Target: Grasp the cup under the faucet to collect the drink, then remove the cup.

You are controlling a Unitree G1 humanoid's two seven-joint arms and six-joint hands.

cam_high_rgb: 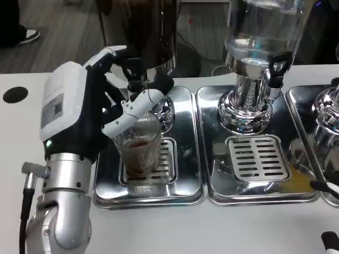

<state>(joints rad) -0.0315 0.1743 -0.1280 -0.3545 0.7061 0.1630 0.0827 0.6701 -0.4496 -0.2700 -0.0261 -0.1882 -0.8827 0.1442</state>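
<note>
A clear ribbed cup (140, 153) stands on the slotted grate of the left steel tray (185, 190), with brown drink in its lower part. It sits directly below the black faucet (139, 79) of a dark drink dispenser (140, 32). My left hand (79, 111) is at the faucet above the cup, with white fingers hiding part of the cup's rim. No stream from the faucet can be made out. At the lower right edge two dark tips (324, 186) that may belong to my right hand poke into the picture.
A second dispenser (259, 32) with a clear tank and chrome base stands on the middle tray (254, 198). Part of a third dispenser (328, 106) shows at the far right. A round black hole (15, 94) marks the table at the left.
</note>
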